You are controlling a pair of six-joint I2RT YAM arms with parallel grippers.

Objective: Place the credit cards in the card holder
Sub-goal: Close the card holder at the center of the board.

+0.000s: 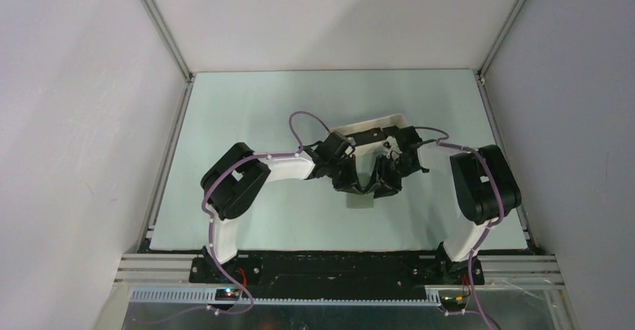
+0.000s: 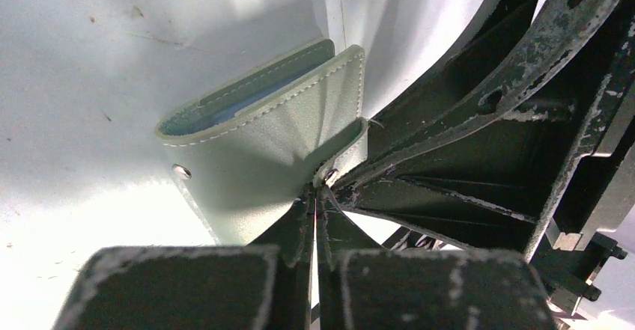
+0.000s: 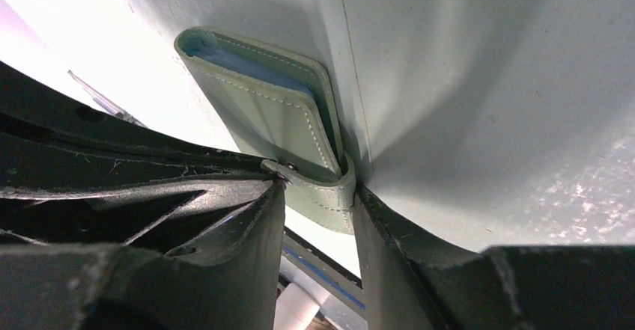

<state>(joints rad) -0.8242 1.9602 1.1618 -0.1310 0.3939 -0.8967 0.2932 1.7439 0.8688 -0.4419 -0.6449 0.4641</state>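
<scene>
The card holder (image 1: 360, 200), a grey-green folded wallet with a blue-grey inside, lies flat on the table between both grippers. In the left wrist view the card holder (image 2: 262, 158) shows its snap tab; my left gripper (image 2: 317, 195) is shut, its tips pinching the holder's edge at the tab. In the right wrist view the card holder (image 3: 262, 113) has its tab looped between the fingers of my right gripper (image 3: 320, 189), which press on both sides of it. In the top view the left gripper (image 1: 353, 184) and right gripper (image 1: 383, 182) meet over the holder. No credit card shows clearly.
A white tray (image 1: 358, 129) lies just behind the grippers, partly hidden by both wrists, with a dark shape inside that I cannot identify. Grey walls close in the table on three sides. The right gripper's fingers (image 2: 479, 120) fill the right of the left wrist view.
</scene>
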